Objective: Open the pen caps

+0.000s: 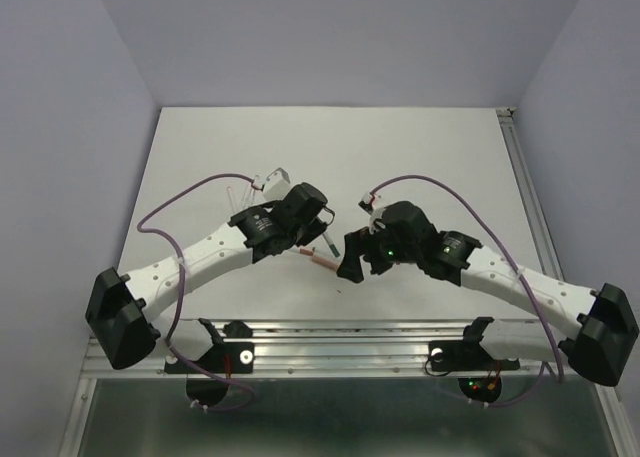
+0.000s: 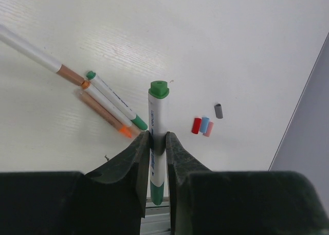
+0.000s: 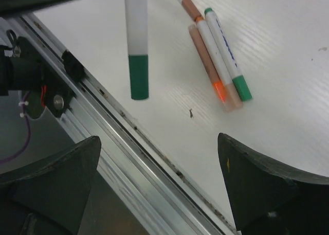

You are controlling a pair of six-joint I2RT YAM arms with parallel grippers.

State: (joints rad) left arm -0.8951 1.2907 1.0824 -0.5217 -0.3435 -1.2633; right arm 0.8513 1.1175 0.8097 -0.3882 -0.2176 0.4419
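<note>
My left gripper (image 2: 157, 137) is shut on a white pen (image 2: 157, 116) with a green cap on each end; one green end (image 2: 159, 88) points away, the other (image 2: 156, 193) sits between the fingers. That lower green end (image 3: 139, 76) hangs above and left of my right gripper (image 3: 158, 140), which is open and empty over the table's near edge. Loose red (image 2: 196, 125), blue (image 2: 204, 124), pink (image 2: 208, 130) and grey (image 2: 218, 111) caps lie together on the table. In the top view the left gripper (image 1: 322, 232) and the right gripper (image 1: 350, 262) are close together.
Three pens (image 2: 110, 104) lie side by side on the white table, also seen in the right wrist view (image 3: 218, 55). An aluminium rail (image 3: 118, 142) runs along the table's near edge. A grey wall (image 2: 308, 116) bounds the right side.
</note>
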